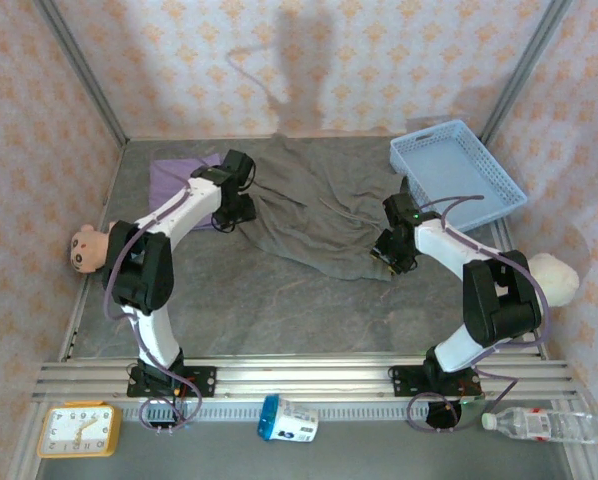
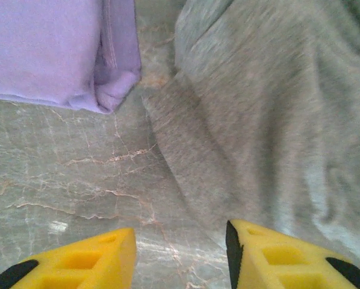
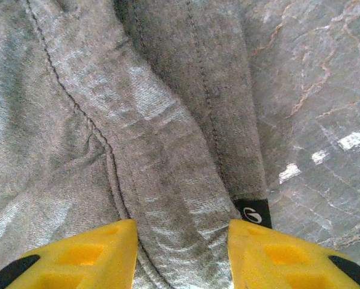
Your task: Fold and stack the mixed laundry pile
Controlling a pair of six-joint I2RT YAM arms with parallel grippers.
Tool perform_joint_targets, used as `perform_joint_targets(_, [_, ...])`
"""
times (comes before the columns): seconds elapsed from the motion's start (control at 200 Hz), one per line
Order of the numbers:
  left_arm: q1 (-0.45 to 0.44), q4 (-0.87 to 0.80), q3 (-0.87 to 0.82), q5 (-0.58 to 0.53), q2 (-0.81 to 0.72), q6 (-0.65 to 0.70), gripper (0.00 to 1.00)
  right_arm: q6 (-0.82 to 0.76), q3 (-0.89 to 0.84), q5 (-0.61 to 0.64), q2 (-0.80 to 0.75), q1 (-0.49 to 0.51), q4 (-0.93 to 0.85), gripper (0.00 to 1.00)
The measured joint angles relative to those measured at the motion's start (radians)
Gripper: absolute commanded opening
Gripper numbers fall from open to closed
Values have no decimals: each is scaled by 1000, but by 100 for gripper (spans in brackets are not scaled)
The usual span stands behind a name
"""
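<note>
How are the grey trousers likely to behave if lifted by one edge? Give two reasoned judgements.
Probably floppy: the grey trousers lie in soft wrinkles on the table, so they should sag. Likely easy to grip: matte knit with a raised seam.

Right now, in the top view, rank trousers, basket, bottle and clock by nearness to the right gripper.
1. Trousers, directly under the right gripper.
2. Basket, far right corner.
3. Bottle, near right edge.
4. Clock, near left corner.
</note>
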Motion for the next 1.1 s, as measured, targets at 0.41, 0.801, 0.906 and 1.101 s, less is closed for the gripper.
perform_joint_targets(0.41, [1,117,-1,23,190,-121,13,-1,-27,24,-13,-11,-14,44])
perform_joint_targets(0.801, [-69,134,-369,58,-97,-171,17,8,-63,77,-24,-65,-24,44])
perform_joint_targets(0.906, [-97,116,-467,71,-179,-202,47,7,-98,78,-70,-68,-34,44])
perform_joint_targets(1.101, [-81,49,-475,32,-233,-208,63,-9,-140,32,-208,-65,-47,56])
